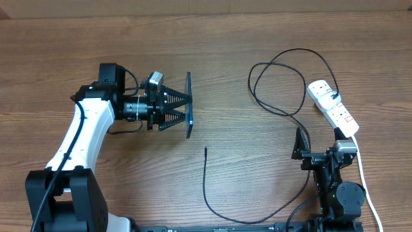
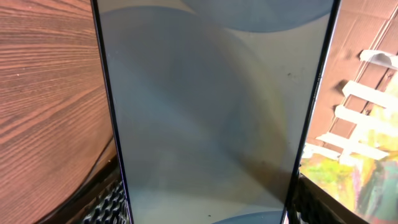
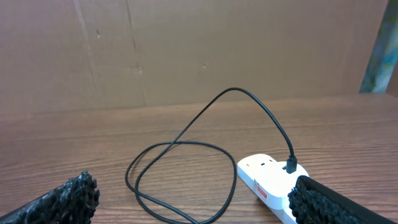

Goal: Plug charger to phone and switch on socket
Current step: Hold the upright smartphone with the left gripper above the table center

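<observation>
My left gripper (image 1: 181,107) is shut on the phone (image 1: 190,105) and holds it on edge above the table; in the left wrist view the phone (image 2: 211,112) fills the frame between the fingers. The charger, a thin black cable (image 1: 277,71), loops at the back right and is plugged into the socket (image 1: 331,106); its free connector tip (image 1: 205,149) lies on the table below the phone. My right gripper (image 1: 299,145) is open and empty near the front right. The right wrist view shows the cable loop (image 3: 180,168) and the socket (image 3: 264,177) ahead of the fingers.
The socket's thick white cord (image 1: 364,177) runs down the right side past the right arm's base. A brown cardboard wall (image 3: 186,50) stands behind the table.
</observation>
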